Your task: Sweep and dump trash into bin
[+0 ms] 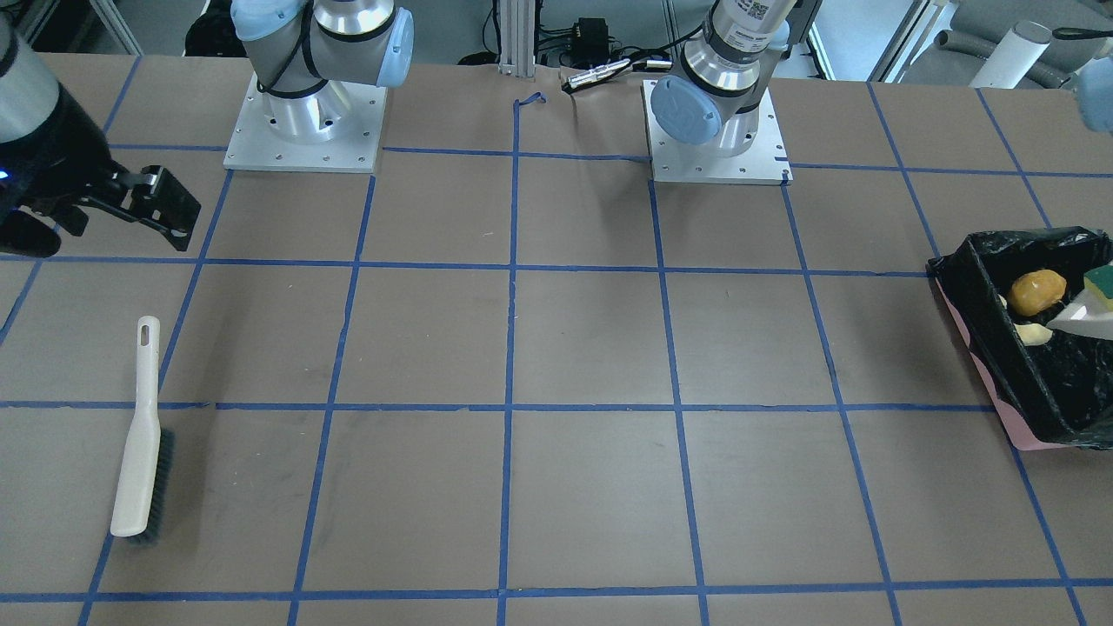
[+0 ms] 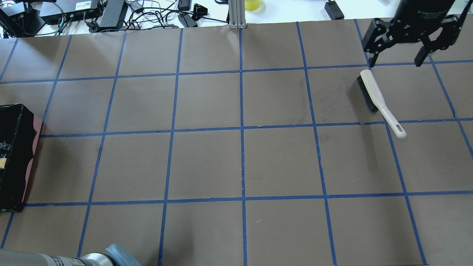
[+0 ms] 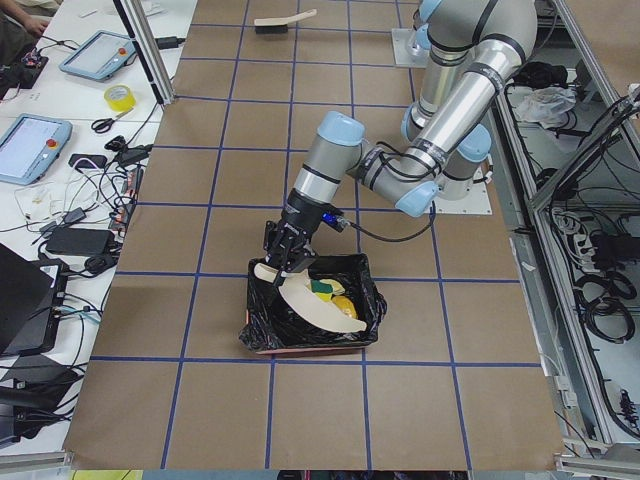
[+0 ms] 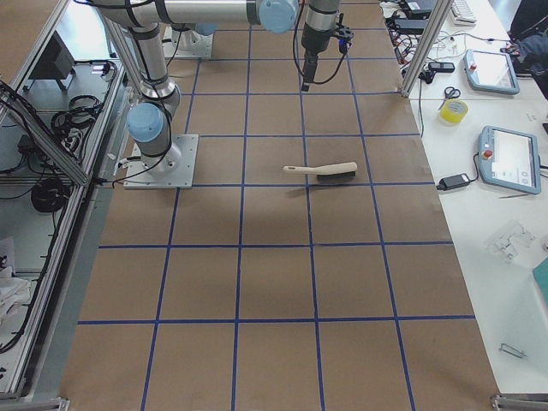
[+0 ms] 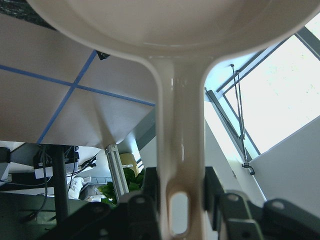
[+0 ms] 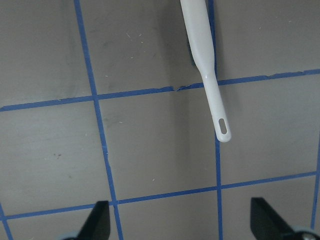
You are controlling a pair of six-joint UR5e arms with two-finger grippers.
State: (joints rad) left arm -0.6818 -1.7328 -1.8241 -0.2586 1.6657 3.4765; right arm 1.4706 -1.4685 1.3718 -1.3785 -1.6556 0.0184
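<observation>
The bin (image 1: 974, 287), pink-sided with a black bag, stands at the table's left end; it also shows in the overhead view (image 2: 14, 155) and the left side view (image 3: 262, 335). Inside lie the golden-brown lump (image 1: 1036, 291), the cream crescent (image 1: 1033, 334) and the yellow-and-green sponge (image 1: 1100, 283). My left gripper (image 5: 172, 202) is shut on the handle of the beige dustpan (image 5: 180, 125) and holds it tilted over the bin (image 3: 310, 305). My right gripper (image 2: 395, 61) is open and empty, hovering beyond the brush.
A white hand brush (image 2: 375, 94) with dark bristles lies on the table at the robot's right, also in the right wrist view (image 6: 200, 50). Blue tape lines grid the brown table. Cables and electronics (image 2: 92, 11) sit past the far edge.
</observation>
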